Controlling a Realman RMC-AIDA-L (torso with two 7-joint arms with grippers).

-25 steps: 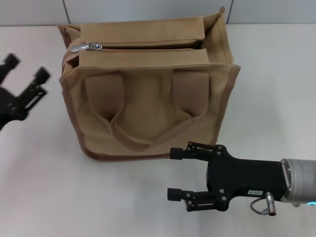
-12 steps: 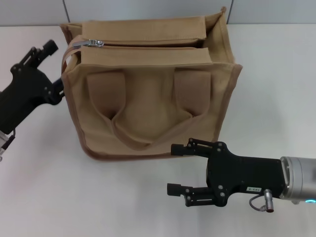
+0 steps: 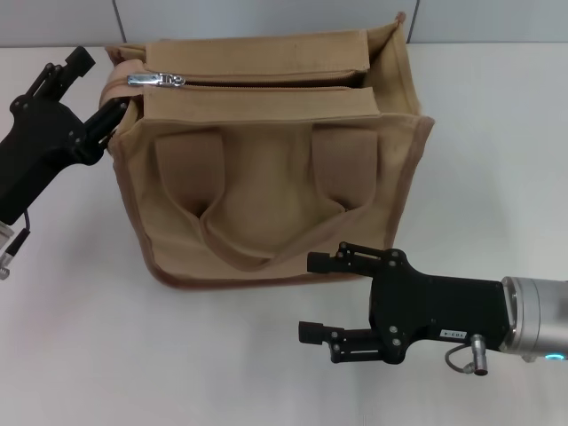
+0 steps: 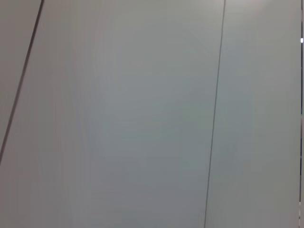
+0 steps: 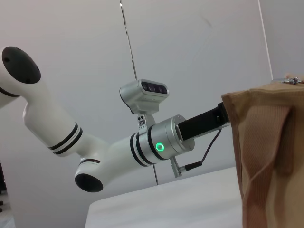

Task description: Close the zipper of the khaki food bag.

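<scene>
The khaki food bag [image 3: 266,177] stands upright in the middle of the white table in the head view, with its brown handles hanging down the near side. The zipper [image 3: 266,82] runs between the top flaps, with its silver slider [image 3: 155,80] at the bag's left end. My left gripper [image 3: 105,82] is open at the bag's upper left corner, and one finger [image 3: 111,120] touches the bag's left side. My right gripper [image 3: 306,296] is open and empty, low in front of the bag's right half. The right wrist view shows the bag's end [image 5: 266,156] and my left arm.
The white table [image 3: 497,133] stretches around the bag on all sides. A grey panelled wall [image 3: 266,18] stands just behind the bag. The left wrist view shows only the wall [image 4: 142,114].
My left gripper has swung in from the far left to the bag's upper left corner. The bag's left end has shifted slightly. My right gripper has barely moved.
</scene>
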